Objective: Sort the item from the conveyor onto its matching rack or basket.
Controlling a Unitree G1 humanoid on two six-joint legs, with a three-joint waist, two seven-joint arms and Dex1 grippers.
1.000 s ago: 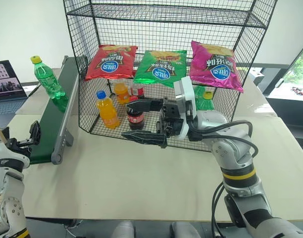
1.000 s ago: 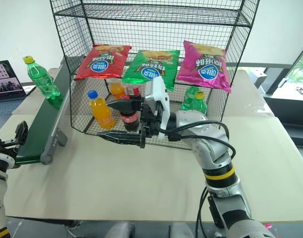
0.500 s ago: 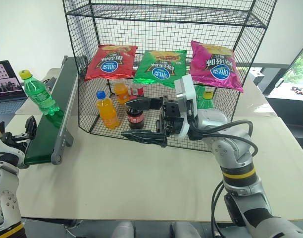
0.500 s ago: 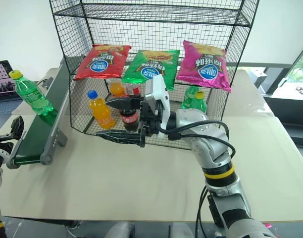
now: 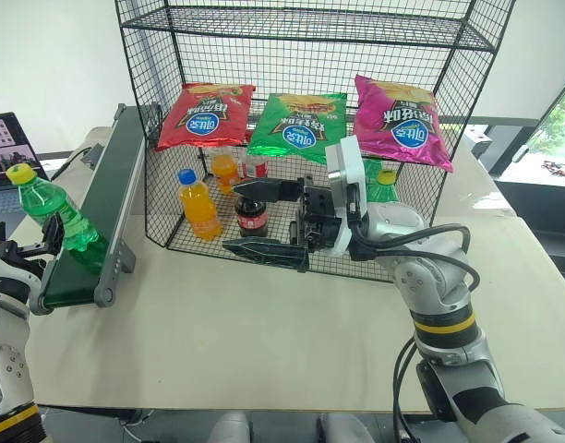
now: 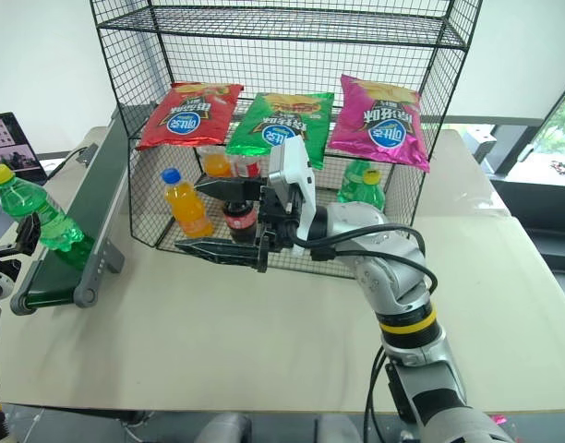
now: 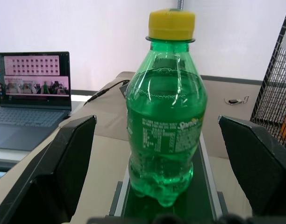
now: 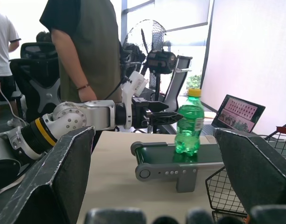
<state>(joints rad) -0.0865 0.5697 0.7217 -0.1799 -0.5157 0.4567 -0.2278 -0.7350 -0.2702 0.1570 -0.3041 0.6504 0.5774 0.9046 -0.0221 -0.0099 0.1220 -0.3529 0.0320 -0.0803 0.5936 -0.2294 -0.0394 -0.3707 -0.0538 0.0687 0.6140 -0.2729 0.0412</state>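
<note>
The green bottle [image 5: 52,214] with the yellow cap stands on the near end of the conveyor [image 5: 96,217], on the left side of the bench [image 5: 264,323]. It stands straight up, so its long side runs up and down.

The left hand [image 5: 41,239] is right next to it, just on its near-left side. Its two black fingers [image 7: 45,172] are spread wide, and from the wrist the bottle sits between them, a little farther on — not touched yet, as far as I can tell. The hand points about level at the bottle's body, so the fingers can close on its two sides.

The right hand [image 5: 264,220] is well apart from the bottle, in front of the big black wire rack [image 5: 301,138]. It is wide too and holds nothing, and it points left toward the conveyor.

So the left hand is the nearer one. I think it only needs to slide a bit more toward the bottle and then squeeze around the middle.

Another green bottle [image 5: 382,185] with a yellow cap sits in the rack's bottom basket on the right — that looks like the spot where this one belongs.
</note>
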